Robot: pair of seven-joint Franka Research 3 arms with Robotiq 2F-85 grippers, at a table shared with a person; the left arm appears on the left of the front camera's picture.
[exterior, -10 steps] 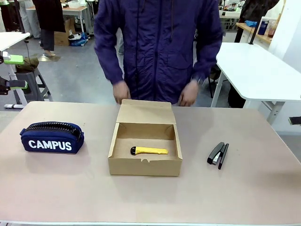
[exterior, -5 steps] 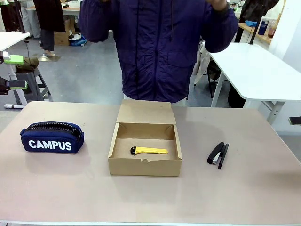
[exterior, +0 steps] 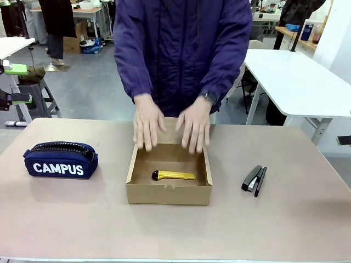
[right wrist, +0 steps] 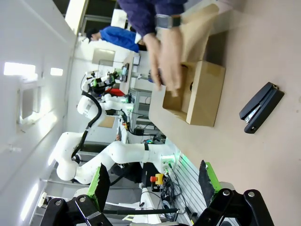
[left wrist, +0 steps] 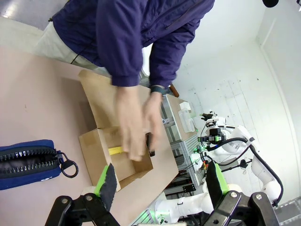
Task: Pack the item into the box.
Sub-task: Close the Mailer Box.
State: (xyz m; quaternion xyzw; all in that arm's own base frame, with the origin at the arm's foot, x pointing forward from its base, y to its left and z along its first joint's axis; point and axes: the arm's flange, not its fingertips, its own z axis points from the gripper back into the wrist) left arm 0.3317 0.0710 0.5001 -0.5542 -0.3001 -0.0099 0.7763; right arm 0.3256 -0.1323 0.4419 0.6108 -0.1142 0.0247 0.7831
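The yellow utility knife [exterior: 175,175] with its black end lies flat inside the brown cardboard box [exterior: 169,194] at the table's middle. A person in a purple jacket holds both hands [exterior: 147,125] over the open box, in front of its hinged flap. In the left wrist view the box [left wrist: 96,146] and a sliver of the knife [left wrist: 115,150] sit beyond my left gripper [left wrist: 160,181], which is open and holds nothing. The right gripper [right wrist: 153,179] is open too, well away from the box [right wrist: 204,94].
A navy "CAMPUS" pencil case [exterior: 60,159] lies left of the box. Right of it is a black stapler [exterior: 254,179]. The beige table [exterior: 175,235] has free room in front. White tables stand behind the person.
The person's hands were raised half a second ago and have come down over the box; the flap stands open as before. Knife, box, pencil case and stapler have stayed put.
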